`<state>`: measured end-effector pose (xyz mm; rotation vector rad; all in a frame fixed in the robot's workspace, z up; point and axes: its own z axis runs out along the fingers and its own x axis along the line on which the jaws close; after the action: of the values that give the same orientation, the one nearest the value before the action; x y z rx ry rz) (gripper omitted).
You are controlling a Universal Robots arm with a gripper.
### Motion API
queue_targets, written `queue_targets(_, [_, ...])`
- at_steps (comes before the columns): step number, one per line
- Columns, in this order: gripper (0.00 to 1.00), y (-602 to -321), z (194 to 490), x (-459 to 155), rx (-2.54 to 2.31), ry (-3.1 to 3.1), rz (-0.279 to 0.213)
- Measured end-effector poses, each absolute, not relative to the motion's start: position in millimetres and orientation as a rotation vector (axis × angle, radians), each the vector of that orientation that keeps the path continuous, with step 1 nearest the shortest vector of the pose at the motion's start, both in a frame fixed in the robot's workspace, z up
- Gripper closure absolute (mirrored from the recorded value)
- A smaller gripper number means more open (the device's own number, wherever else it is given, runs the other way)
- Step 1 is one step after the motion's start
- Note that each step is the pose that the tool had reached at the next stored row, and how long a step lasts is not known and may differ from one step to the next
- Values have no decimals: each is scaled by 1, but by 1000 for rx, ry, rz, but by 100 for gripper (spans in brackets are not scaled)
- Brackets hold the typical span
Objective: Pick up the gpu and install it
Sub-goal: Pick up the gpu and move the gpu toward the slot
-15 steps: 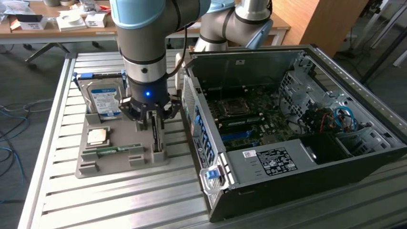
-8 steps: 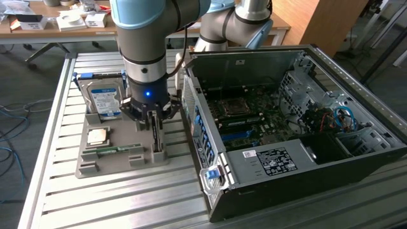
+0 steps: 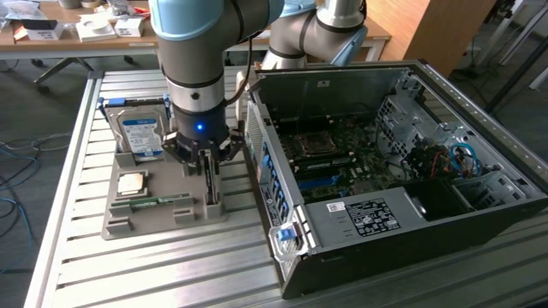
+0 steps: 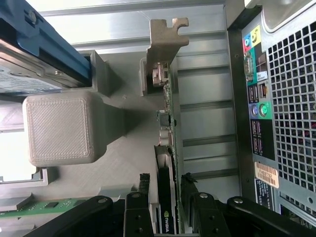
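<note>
The gpu (image 3: 210, 185) stands on edge in a slot of the grey holder tray (image 3: 163, 221) on the exterior view's left, beside the open computer case (image 3: 402, 212). In the wrist view the gpu (image 4: 167, 207) is a thin dark card seen edge-on, with its pale metal bracket (image 4: 167, 37) at the far end. My gripper (image 3: 205, 165) points straight down over it. Its two black fingers (image 4: 144, 185) stand on either side of the card with gaps, so the gripper (image 4: 165, 181) is still open around it. The card rests in its slot.
The tray also carries a silver hard drive (image 3: 141, 135) with a blue-white label, a square processor (image 3: 131, 184) and a green memory stick (image 3: 154, 201). The case lies on its side with the motherboard (image 3: 342, 154) exposed. Its rear port panel (image 4: 256, 98) is close beside the card.
</note>
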<state>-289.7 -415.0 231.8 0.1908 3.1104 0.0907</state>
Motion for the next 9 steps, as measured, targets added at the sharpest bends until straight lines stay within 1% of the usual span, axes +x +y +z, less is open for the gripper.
queue_targets(8, [61, -415, 232, -290, 191, 3110, 91])
queue_targets(9, [63, -415, 232, -290, 191, 3110, 91])
